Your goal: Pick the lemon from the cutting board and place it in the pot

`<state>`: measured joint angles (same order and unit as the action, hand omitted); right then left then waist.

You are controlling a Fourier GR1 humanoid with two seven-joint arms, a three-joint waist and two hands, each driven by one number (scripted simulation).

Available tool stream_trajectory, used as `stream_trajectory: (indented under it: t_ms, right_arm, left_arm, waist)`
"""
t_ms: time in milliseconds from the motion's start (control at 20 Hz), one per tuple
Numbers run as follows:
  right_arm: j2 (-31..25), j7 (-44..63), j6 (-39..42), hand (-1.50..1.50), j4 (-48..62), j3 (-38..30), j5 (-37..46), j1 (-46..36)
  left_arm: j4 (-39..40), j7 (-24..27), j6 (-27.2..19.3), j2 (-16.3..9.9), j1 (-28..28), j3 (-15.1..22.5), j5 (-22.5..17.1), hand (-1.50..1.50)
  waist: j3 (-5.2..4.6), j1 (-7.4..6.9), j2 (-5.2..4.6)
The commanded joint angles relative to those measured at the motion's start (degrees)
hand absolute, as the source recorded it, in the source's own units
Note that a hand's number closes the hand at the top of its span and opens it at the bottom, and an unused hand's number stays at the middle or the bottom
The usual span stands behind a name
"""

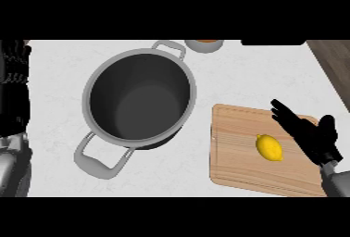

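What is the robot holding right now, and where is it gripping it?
Nothing is held. The right hand is open over the board, beside the lemon, fingers straight. The left hand cannot be made out.

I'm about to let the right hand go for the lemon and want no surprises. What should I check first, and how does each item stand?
1. Lemon lies on the cutting board: ok.
2. Right hand open, fingers straight: ok.
3. Hand beside the lemon, not touching: ok.
4. Pot uncovered, nothing inside: ok.
5. Counter between board and pot free of objects: ok.
6. Left hand's state: cannot tell.
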<state>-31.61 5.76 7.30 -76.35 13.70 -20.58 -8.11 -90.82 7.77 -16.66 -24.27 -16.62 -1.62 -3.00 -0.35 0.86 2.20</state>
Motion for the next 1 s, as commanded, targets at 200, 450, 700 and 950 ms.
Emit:
stream_trajectory:
  t_ms: [200,450,700,950]
  right_arm:
    - [-7.55,-7.79,2.65,1.5,1.2,-9.87,-1.77,3.42]
    - [-14.9,-24.19,-11.88,-1.5,-3.75,-14.33,15.73,1.49]
    - [-9.8,-38.56,-14.21,-1.5,-5.1,-15.04,15.82,10.81]
    - [-15.71,-37.84,-9.91,-1.5,-4.43,-14.48,18.39,12.74]
  left_arm:
    - [5.04,-10.24,2.42,-1.14,11.36,1.87,1.17,0.0]
    - [6.3,-16.18,3.37,-0.93,13.18,3.58,0.83,0.0]
    - [3.5,-17.74,4.14,-1.32,16.62,3.86,0.3,0.0]
    - [2.09,-17.64,5.27,-1.74,16.3,3.01,-0.53,0.0]
  waist:
    - [0.48,-0.7,-2.29]
    - [0.63,1.39,-1.5]
    - [0.5,0.88,-1.59]
    - [0.22,-0.61,-2.2]
